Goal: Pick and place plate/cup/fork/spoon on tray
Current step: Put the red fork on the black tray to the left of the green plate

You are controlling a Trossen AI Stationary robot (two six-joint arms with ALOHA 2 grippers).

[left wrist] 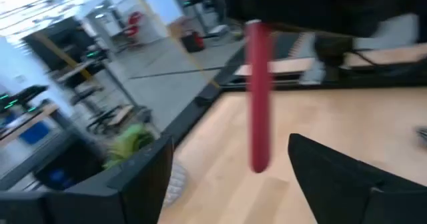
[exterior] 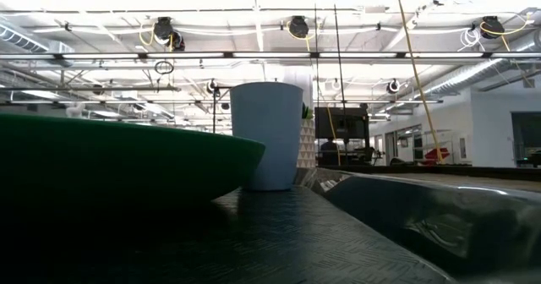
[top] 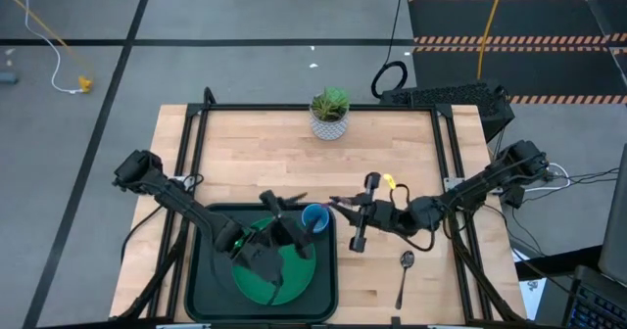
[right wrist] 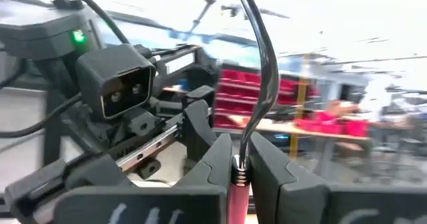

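Note:
My right gripper (top: 355, 209) is shut on the fork (top: 341, 203), just beyond the tray's far right corner. The fork's red handle (left wrist: 258, 97) also shows in the left wrist view. My left gripper (top: 284, 207) is open above the tray's far edge. Its fingers (left wrist: 143, 177) stand apart and point at the handle without touching it. The green plate (top: 279, 280) lies in the dark tray (top: 201, 270). The light-blue cup (top: 314, 217) stands upright in the tray's far right corner. The silver spoon (top: 405, 270) lies on the table right of the tray. My right gripper pinches the fork between its two fingers where the metal neck meets the red handle (right wrist: 238, 174). The fingers lie across the fork. The handle's free end (left wrist: 257, 164) sticks out past the fingers, clear of the table.
A white patterned plant pot (top: 330, 121) stands at the table's far edge. In the low view the plate (exterior: 127, 161) and the cup (exterior: 266, 136) stand on the tray floor, with the tray's rim (exterior: 423, 208) to the right. Bare wood lies between the pot and the tray.

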